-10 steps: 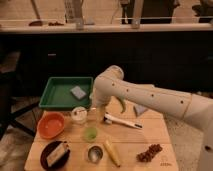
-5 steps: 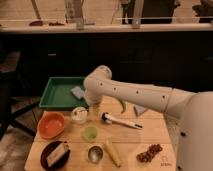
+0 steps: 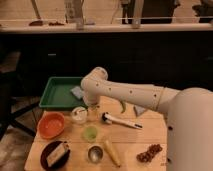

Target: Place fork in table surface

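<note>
The table surface [image 3: 150, 134] is a light wooden top with plank grain. My white arm reaches in from the right, and its elbow [image 3: 95, 82] bends over the table's back left. My gripper [image 3: 92, 112] hangs below that bend, just right of a small white cup [image 3: 78, 115] and above a green cup [image 3: 90, 133]. It is mostly hidden by the arm. I cannot pick out the fork in this view. The longer white-handled utensil with a black head [image 3: 121, 121] lies on the table to the right of the gripper.
A green tray [image 3: 56, 98] with a blue-grey sponge [image 3: 76, 91] sits at the back left. An orange bowl [image 3: 51, 124], a dark plate [image 3: 55, 153], a metal cup [image 3: 95, 153], a yellow item [image 3: 113, 152] and a brown cluster [image 3: 150, 152] lie along the front.
The arm's elbow and gripper have swung left across the table, from near the black-and-white utensil toward the white cup and the tray. The objects on the table have not moved.
</note>
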Available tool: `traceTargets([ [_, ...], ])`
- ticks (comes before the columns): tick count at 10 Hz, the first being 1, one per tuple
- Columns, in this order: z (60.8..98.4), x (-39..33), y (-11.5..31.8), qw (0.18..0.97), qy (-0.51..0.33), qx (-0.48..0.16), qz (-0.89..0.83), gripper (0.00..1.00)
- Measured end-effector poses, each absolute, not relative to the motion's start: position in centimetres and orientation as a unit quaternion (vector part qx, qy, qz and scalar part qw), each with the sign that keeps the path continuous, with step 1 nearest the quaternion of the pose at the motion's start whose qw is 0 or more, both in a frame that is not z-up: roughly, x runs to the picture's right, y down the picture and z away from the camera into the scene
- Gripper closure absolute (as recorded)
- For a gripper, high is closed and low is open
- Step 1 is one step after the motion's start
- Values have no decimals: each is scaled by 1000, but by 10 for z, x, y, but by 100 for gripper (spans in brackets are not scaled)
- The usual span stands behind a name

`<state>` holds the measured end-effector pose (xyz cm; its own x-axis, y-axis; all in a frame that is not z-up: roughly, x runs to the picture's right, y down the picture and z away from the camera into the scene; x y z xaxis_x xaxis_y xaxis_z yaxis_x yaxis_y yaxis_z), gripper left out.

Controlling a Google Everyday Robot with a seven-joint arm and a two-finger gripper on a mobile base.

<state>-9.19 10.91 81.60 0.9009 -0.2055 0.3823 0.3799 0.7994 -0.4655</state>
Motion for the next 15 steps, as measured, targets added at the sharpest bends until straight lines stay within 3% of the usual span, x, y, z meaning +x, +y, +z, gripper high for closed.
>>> traceTargets([
  [8,839,-74,117,931,-150,-296,-150,20],
  [10,840,-72,118,931,-150,-296,-150,34],
  [15,840,-69,118,931,-159,-293,-147,85],
])
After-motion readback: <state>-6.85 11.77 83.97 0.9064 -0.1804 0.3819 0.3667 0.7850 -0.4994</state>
